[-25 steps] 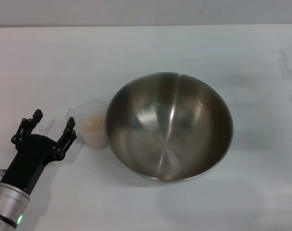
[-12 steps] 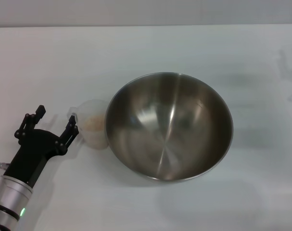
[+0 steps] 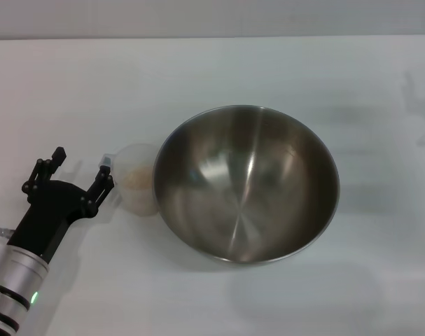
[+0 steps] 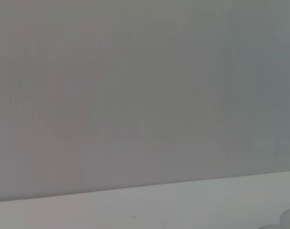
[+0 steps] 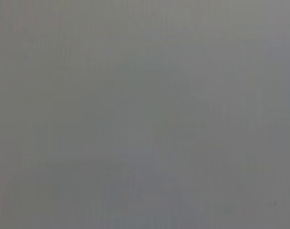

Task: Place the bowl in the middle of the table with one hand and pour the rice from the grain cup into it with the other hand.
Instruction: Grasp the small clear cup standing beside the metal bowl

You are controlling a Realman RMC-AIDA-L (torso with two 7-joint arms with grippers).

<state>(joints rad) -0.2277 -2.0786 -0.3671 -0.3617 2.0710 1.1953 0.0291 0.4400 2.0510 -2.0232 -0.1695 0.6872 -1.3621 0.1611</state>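
The steel bowl point(image 3: 247, 183) stands upright in the middle of the white table point(image 3: 212, 77); its inside shows no grains. The small clear grain cup point(image 3: 136, 178) stands against the bowl's left side, with a pale heap of rice point(image 3: 135, 180) in it. My left gripper point(image 3: 80, 173) is open, low over the table just left of the cup, its right finger close to the cup's handle side. The cup sits outside the fingers. The right gripper is out of view.
The table's far edge point(image 3: 212, 38) runs along the top of the head view. The left wrist view shows a grey wall above the table edge point(image 4: 145, 186). The right wrist view shows only plain grey.
My left gripper has moved forward and slightly right toward the cup, still open. The bowl and the cup have not moved.
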